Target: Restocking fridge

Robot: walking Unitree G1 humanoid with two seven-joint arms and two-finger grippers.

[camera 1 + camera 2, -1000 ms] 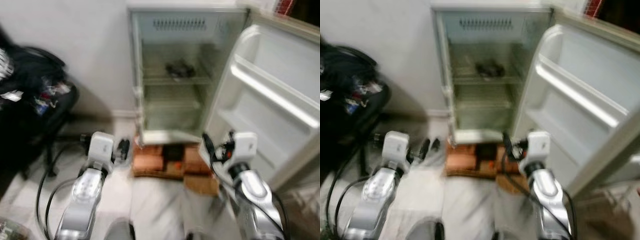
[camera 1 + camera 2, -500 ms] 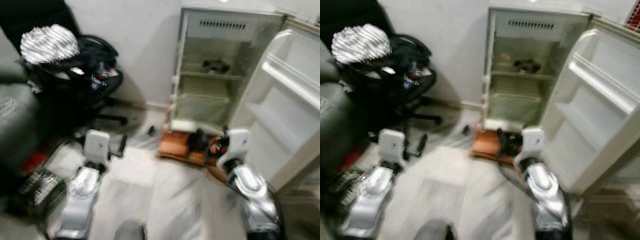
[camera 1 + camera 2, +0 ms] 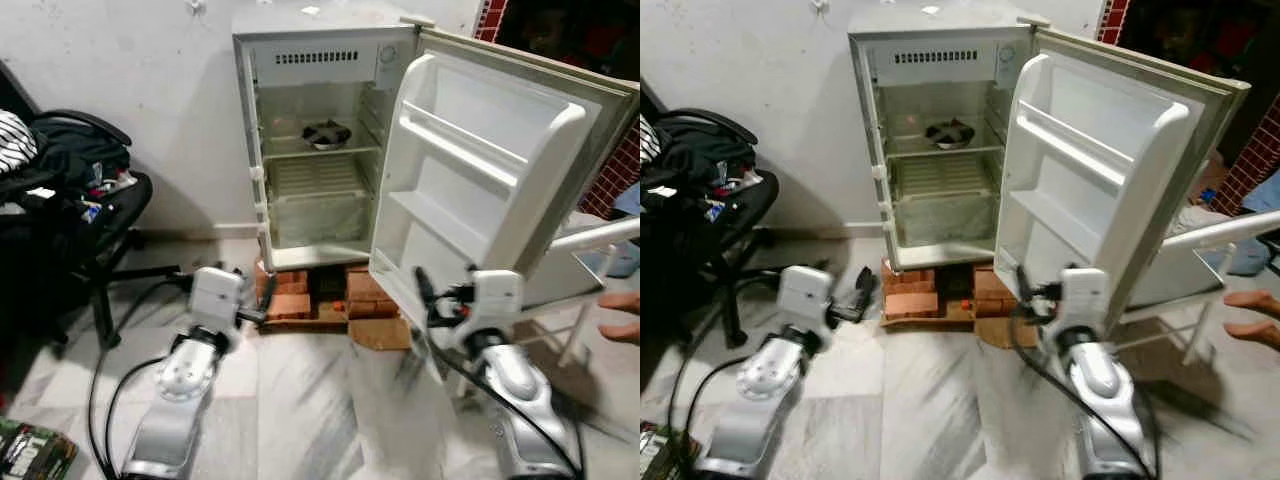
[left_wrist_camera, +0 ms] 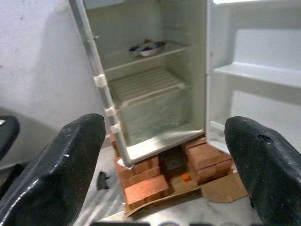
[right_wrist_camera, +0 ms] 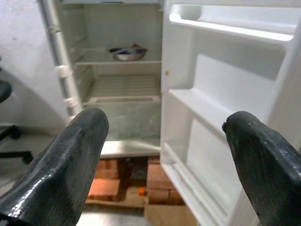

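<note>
A small white fridge (image 3: 310,150) stands open against the wall, its door (image 3: 480,170) swung out to the right. A metal bowl (image 3: 325,133) sits on the upper shelf; the lower wire shelf and the door racks are bare. Both arms reach forward low over the floor in front of it. My left gripper (image 3: 262,298) is open, its fingers (image 4: 70,160) wide apart with nothing between them. My right gripper (image 3: 422,290) hangs open near the door's lower edge, fingers (image 5: 263,155) spread and holding nothing. The bowl (image 5: 126,52) also appears in the right wrist view.
The fridge rests on red bricks (image 3: 300,300) with a cardboard piece (image 3: 380,333) beside them. A black office chair (image 3: 70,190) piled with clothes stands at left. A person's feet (image 3: 620,315) and a white frame (image 3: 590,240) are at right. A green packet (image 3: 30,450) lies on the floor.
The camera swung left toward the chair and back, and the blur has cleared. The fridge now sits centred, door at right. Both grippers stay open in front.
</note>
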